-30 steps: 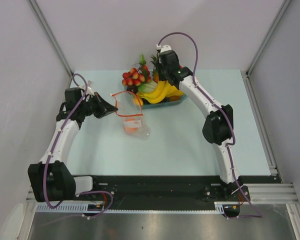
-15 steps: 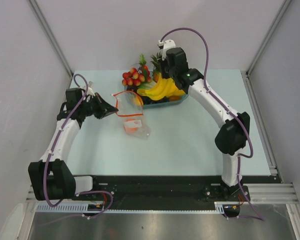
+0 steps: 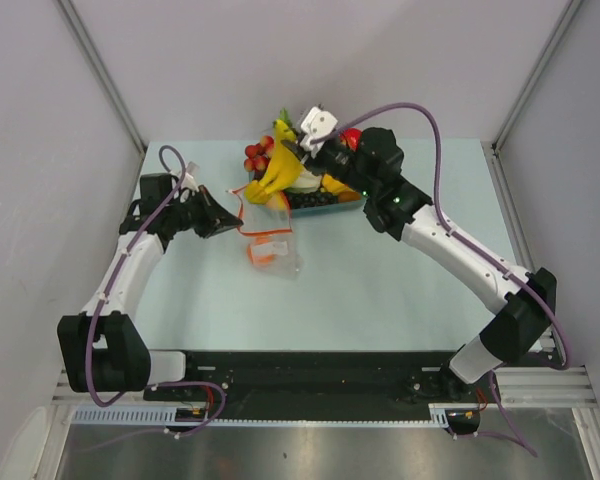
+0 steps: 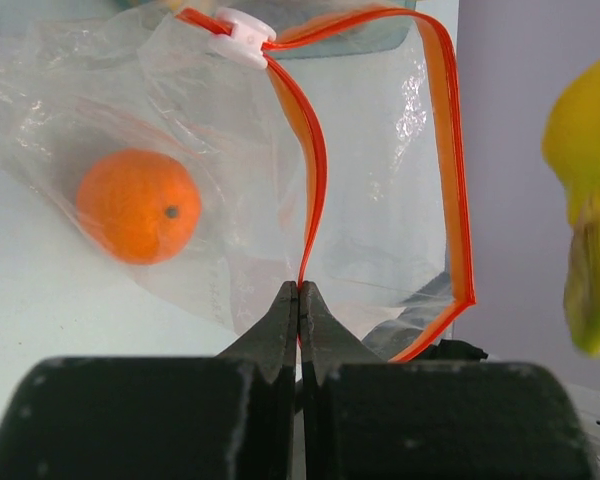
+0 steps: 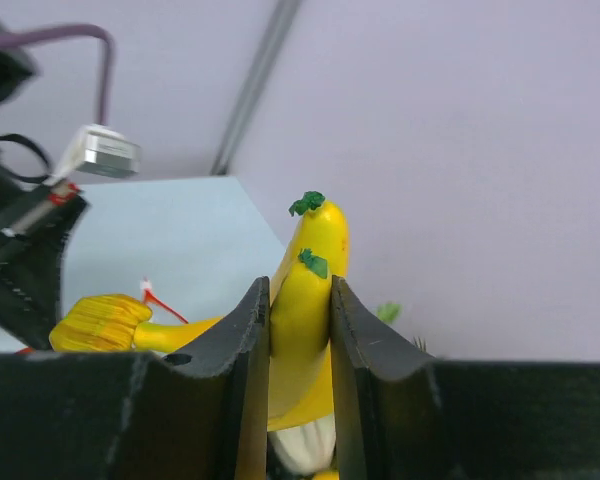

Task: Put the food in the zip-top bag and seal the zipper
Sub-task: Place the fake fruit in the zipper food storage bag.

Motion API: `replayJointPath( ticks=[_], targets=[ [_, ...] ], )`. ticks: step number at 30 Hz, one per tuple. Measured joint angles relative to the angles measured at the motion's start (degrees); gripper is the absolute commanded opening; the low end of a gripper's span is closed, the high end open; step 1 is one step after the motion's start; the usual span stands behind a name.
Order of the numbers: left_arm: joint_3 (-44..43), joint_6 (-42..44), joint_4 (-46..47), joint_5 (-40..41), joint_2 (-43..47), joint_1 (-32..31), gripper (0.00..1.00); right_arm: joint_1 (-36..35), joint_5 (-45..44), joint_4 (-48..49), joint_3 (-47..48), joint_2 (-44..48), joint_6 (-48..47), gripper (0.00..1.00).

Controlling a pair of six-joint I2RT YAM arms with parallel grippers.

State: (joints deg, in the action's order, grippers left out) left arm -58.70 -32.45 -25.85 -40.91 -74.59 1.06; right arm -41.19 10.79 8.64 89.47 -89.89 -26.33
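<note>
Top external view: the banana bunch (image 3: 277,175) is held in the air by the right end effector (image 3: 298,168), over the left end of the blue tray (image 3: 332,203) by the far edge of the surface (image 3: 400,290). In the right wrist view, one banana is squeezed between both fingers. The zip-top bag (image 3: 268,238) is laid on the surface, left of the middle, toward the far edge. Its mouth is open. The zipper (image 4: 315,170) is pinched by the tightly closed left end effector (image 4: 298,290). A round orange (image 4: 138,205) is seen inside the bag.
</note>
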Motion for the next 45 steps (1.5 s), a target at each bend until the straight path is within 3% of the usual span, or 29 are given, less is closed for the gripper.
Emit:
replayJointPath(
  ticks=[6, 12, 23, 28, 39, 42, 43, 45],
  targets=[
    [-1.9, 1.6, -1.1, -1.5, -0.9, -1.9, 0.00, -2.2, 10.2, 6.2, -4.4, 0.5, -11.1, 0.00],
    [-2.1, 2.1, -1.5, -3.0, -0.9, -2.6, 0.00, -1.4, 22.0, 6.3, -7.8, 0.5, -21.9, 0.00],
    [-2.1, 2.5, -1.3, -5.9, -0.9, -2.7, 0.00, 0.8, 43.6, -6.5, -9.2, 0.5, -43.1, 0.00],
    [-2.1, 2.4, -1.2, -7.4, -0.9, -2.8, 0.00, 0.7, 47.9, -11.6, -9.2, 0.4, -45.5, 0.00],
    [-2.1, 1.9, 0.3, -9.9, -0.8, -2.8, 0.00, 0.4, 50.8, -16.2, -9.2, -3.1, -38.5, 0.00],
    [-2.1, 1.9, 0.2, -10.5, -0.6, -2.9, 0.00, 0.4, 50.9, -17.8, -9.2, -4.2, -37.7, 0.22],
    [-2.1, 1.9, 0.2, -10.6, -0.6, -2.9, 0.00, 0.4, 50.8, -18.3, -9.2, -4.4, -37.5, 0.45],
    [-2.1, 1.9, 0.0, -10.6, -0.3, -2.9, 0.00, 0.4, 50.8, -19.4, -9.2, -5.0, -36.7, 0.72]
  ],
)
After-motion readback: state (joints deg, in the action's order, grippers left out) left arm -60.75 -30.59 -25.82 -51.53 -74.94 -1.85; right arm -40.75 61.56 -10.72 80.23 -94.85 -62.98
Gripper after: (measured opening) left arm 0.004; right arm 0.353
